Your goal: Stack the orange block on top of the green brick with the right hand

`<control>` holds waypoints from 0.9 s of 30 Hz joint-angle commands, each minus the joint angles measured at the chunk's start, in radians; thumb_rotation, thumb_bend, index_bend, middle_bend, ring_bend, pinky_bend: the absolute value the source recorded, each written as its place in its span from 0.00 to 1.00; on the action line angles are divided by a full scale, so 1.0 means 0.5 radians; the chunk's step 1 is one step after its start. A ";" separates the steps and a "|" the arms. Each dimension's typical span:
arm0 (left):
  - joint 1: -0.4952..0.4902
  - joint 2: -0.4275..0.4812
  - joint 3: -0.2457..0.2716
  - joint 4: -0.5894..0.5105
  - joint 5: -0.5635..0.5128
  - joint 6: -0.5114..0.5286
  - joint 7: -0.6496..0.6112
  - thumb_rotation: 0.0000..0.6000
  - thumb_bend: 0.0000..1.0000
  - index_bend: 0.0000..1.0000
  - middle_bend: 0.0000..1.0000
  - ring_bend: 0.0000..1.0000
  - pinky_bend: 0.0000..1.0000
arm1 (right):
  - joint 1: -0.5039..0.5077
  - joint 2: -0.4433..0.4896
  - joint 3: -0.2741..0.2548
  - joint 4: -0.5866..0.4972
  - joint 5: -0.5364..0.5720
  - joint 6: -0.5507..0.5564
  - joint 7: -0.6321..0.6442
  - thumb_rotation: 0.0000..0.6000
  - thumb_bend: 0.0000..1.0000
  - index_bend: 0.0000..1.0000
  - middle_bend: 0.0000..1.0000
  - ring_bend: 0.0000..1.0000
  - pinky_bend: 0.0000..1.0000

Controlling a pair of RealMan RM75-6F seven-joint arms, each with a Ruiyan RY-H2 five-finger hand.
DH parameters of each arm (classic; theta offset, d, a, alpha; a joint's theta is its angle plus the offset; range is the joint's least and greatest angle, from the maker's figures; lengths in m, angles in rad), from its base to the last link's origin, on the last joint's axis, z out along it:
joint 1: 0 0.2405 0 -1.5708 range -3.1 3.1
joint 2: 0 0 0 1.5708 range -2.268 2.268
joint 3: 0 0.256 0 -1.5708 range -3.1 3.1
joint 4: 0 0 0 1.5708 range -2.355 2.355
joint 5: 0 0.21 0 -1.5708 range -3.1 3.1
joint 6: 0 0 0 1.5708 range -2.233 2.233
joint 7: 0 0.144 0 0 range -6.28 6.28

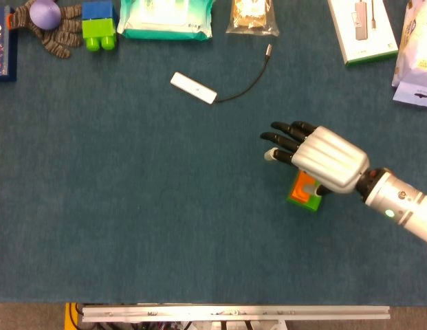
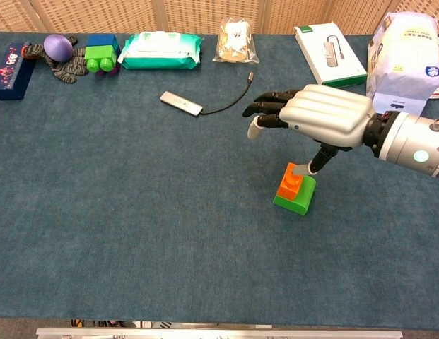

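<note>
Chest view shows the orange block already seated on the green brick, toward the counter's four o'clock, so the stack looks made. The right hand hovers just above it at its twelve o'clock, fingers spread and gripping nothing; only the thumb tip reaches down to the block's top, whether touching I cannot tell, probably steadying it. The left hand is not seen. At twelve o'clock lie closed packs: a wipes pack and a snack bag, contents mostly hidden.
</note>
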 commanded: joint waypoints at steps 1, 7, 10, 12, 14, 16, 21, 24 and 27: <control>0.001 -0.001 0.000 0.002 0.000 0.001 -0.001 1.00 0.11 0.52 0.38 0.22 0.24 | 0.002 -0.004 -0.004 0.000 -0.002 -0.008 -0.008 1.00 0.12 0.28 0.14 0.07 0.21; 0.006 0.000 0.001 0.005 0.000 0.006 -0.008 1.00 0.11 0.52 0.38 0.22 0.24 | 0.004 -0.017 -0.009 0.005 0.008 -0.031 -0.031 1.00 0.12 0.28 0.14 0.07 0.21; 0.007 -0.001 0.003 0.007 0.002 0.006 -0.010 1.00 0.11 0.52 0.38 0.22 0.25 | 0.004 -0.025 -0.011 0.011 0.017 -0.042 -0.037 1.00 0.12 0.28 0.14 0.07 0.21; 0.007 -0.001 0.002 0.009 0.001 0.005 -0.013 1.00 0.11 0.52 0.38 0.22 0.25 | 0.005 -0.028 -0.012 0.016 0.024 -0.052 -0.041 1.00 0.12 0.28 0.14 0.07 0.21; 0.006 0.000 0.001 0.009 0.000 0.004 -0.013 1.00 0.11 0.52 0.38 0.22 0.25 | 0.006 -0.032 -0.012 0.021 0.029 -0.059 -0.043 1.00 0.12 0.28 0.14 0.07 0.21; 0.005 0.000 0.002 0.008 0.001 0.003 -0.012 1.00 0.11 0.52 0.38 0.22 0.25 | 0.005 -0.032 -0.009 0.018 0.028 -0.052 -0.038 1.00 0.12 0.28 0.14 0.07 0.21; 0.002 0.002 -0.001 0.003 0.003 0.002 -0.007 1.00 0.11 0.52 0.38 0.22 0.25 | -0.011 0.006 0.003 -0.017 -0.011 0.018 0.004 1.00 0.12 0.28 0.14 0.07 0.21; -0.003 0.003 -0.003 -0.001 0.005 0.000 -0.001 1.00 0.11 0.52 0.38 0.22 0.25 | -0.033 0.052 0.016 -0.049 -0.033 0.086 0.026 1.00 0.12 0.28 0.14 0.07 0.21; -0.008 0.006 -0.005 -0.007 0.007 -0.004 0.005 1.00 0.11 0.52 0.38 0.22 0.25 | -0.061 0.106 0.033 -0.078 -0.043 0.160 0.040 1.00 0.12 0.28 0.14 0.07 0.21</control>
